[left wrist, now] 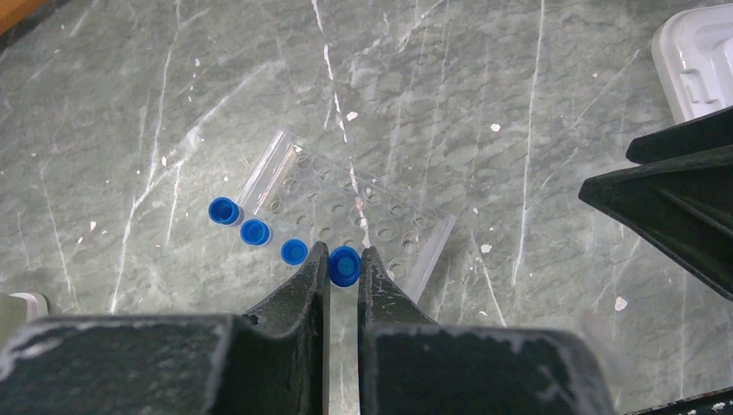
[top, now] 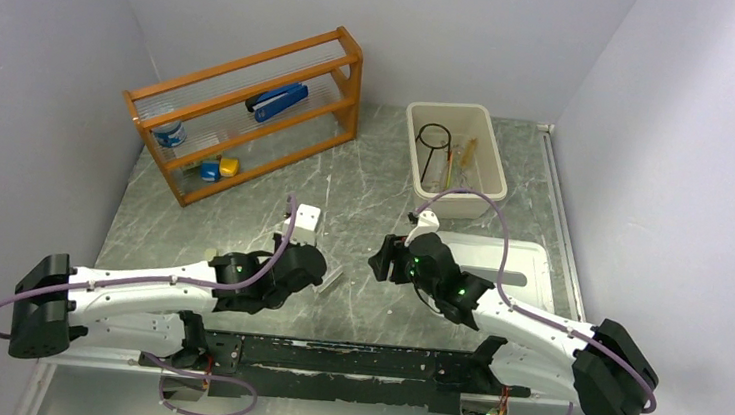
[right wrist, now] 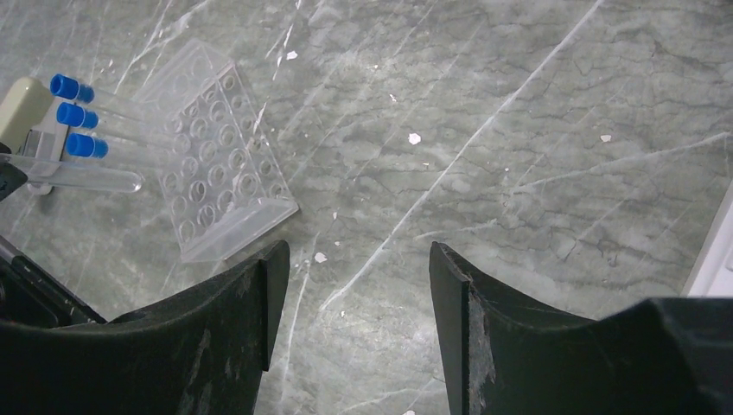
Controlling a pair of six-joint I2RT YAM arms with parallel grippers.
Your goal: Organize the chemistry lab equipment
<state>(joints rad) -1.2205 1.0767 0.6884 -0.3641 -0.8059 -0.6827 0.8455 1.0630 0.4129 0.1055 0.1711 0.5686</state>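
Note:
My left gripper (left wrist: 344,256) is shut on a clear blue-capped tube (left wrist: 344,266) and holds it upright over the near edge of the clear plastic tube rack (left wrist: 372,203). Three more blue-capped tubes (left wrist: 256,232) stand in a row in the rack. In the right wrist view the rack (right wrist: 220,164) lies at the left, and the held tube (right wrist: 86,179) hangs with its round end beside the rack. My right gripper (right wrist: 354,259) is open and empty over bare table right of the rack. The black wire ring stand (top: 435,138) and thin rods (top: 460,155) lie in the beige bin (top: 493,163).
A wooden shelf (top: 255,67) at the back left holds the blue stapler (top: 277,102) and small items. A white tray (top: 528,272) lies flat by the right arm. Both grippers (top: 313,263) (top: 384,261) are close together at the table's middle.

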